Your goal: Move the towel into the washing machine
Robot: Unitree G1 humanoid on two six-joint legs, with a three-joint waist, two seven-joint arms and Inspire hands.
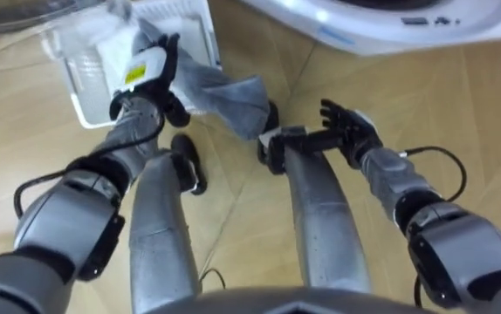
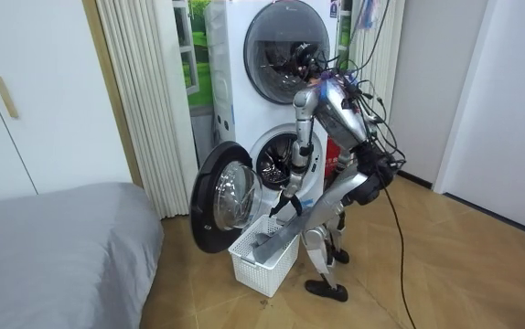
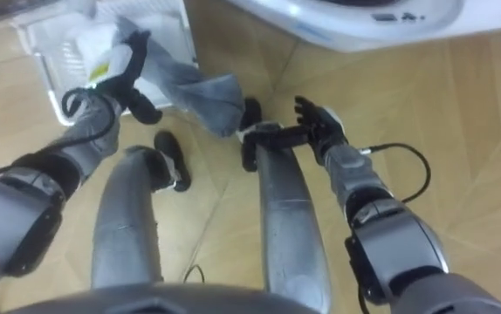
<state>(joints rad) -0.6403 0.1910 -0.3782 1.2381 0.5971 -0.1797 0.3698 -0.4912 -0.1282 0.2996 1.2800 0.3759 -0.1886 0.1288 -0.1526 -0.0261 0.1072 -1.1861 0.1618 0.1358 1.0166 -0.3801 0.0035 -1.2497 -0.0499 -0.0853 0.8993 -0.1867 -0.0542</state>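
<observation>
A: Where do we see the towel (image 1: 233,98)?

B: Just under our left hand (image 1: 150,70). Its fingers (image 1: 171,54) are open at the grey cloth, which hangs down at the near corner of the white basket (image 1: 194,30) and over the wooden floor (image 1: 50,157).

A: So it is outside the washing machine (image 2: 276,160)?

B: Yes. In the room view we stand bent forward in front of the lower drum. Its round door (image 2: 221,196) is swung open toward the room view's left, and the basket sits on the floor just below it, by our feet.

A: And our right hand (image 1: 348,129)?

B: It is low, just beside our right knee, with its fingers spread wide and nothing in them. It is well apart from the towel.

A: What else is near us?

B: A bed (image 2: 52,247) with a grey cover at the room view's left.
</observation>
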